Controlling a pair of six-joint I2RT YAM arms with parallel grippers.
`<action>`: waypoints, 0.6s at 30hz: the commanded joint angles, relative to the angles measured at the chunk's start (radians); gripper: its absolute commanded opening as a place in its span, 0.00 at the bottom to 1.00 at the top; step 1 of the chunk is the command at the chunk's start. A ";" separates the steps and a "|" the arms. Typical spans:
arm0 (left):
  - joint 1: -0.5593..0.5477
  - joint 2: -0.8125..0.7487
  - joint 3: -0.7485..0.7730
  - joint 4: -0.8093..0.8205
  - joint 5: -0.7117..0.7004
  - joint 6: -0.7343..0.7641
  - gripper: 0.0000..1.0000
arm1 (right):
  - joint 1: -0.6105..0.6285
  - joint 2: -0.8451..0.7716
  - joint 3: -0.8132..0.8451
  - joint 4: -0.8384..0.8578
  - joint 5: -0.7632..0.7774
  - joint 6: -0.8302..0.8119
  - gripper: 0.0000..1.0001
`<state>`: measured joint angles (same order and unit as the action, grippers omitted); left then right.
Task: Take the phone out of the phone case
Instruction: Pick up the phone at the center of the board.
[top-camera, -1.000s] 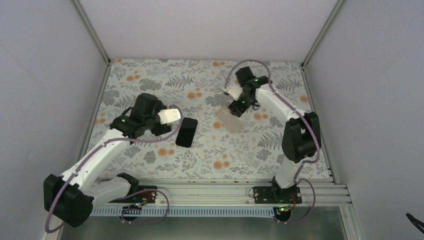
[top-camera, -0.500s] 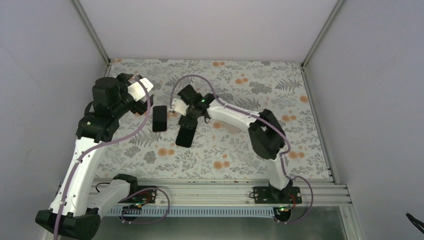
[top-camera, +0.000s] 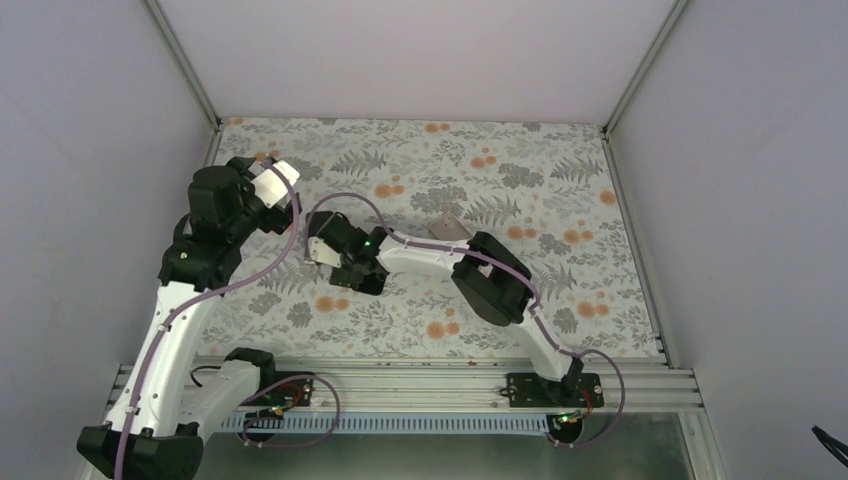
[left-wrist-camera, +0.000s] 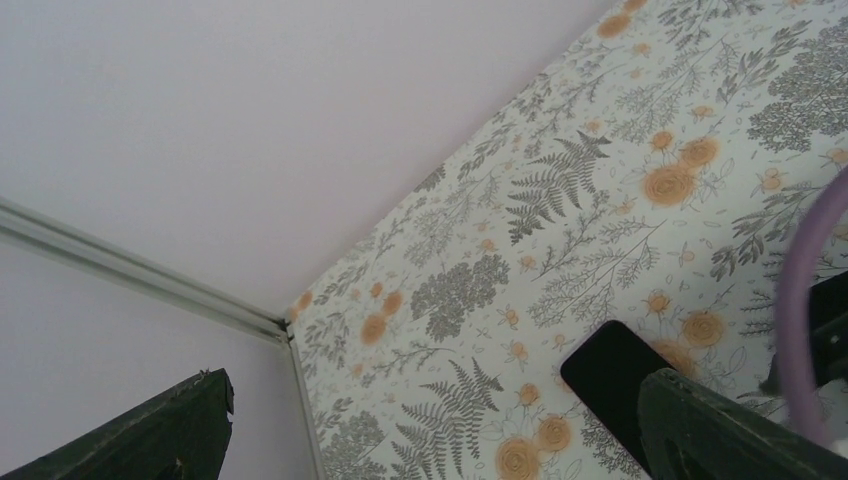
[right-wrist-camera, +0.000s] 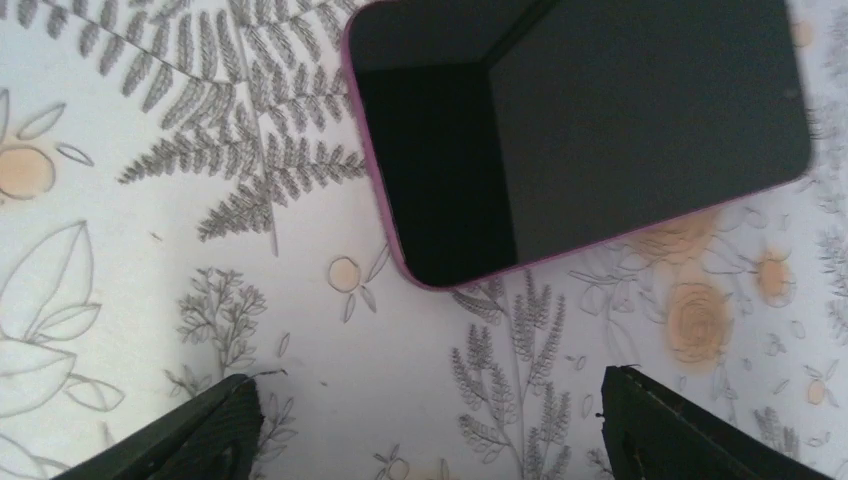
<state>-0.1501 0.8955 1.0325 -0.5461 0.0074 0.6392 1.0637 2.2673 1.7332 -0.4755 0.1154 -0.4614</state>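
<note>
Covering the table, a floral-print mat (top-camera: 560, 200) runs out to plain pale walls (top-camera: 420, 50) on three sides. The left gripper (left-wrist-camera: 435, 385) hangs raised at the far left, jaws wide apart, holding nothing. The right gripper (right-wrist-camera: 428, 380), jaws also well apart, hovers empty just short of the pink-edged phone (right-wrist-camera: 580, 130), which lies flat left of centre. The pale phone case (top-camera: 447, 228) lies apart to its right

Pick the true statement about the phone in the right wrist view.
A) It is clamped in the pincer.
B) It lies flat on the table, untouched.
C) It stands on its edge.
B: the phone lies flat on the table, clear of the open right pincer.
</note>
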 joint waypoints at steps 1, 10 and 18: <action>0.016 -0.025 -0.026 0.045 0.007 -0.014 1.00 | -0.023 -0.098 -0.162 0.109 0.174 -0.058 0.85; 0.035 0.006 -0.036 0.068 0.053 -0.036 1.00 | -0.064 -0.290 -0.486 0.181 0.198 -0.046 0.87; 0.041 0.014 -0.052 0.077 0.087 -0.056 1.00 | -0.181 -0.318 -0.490 0.096 0.018 -0.026 0.89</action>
<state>-0.1188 0.9077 0.9939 -0.4946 0.0620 0.6102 0.9485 1.9442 1.2194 -0.3115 0.2245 -0.4973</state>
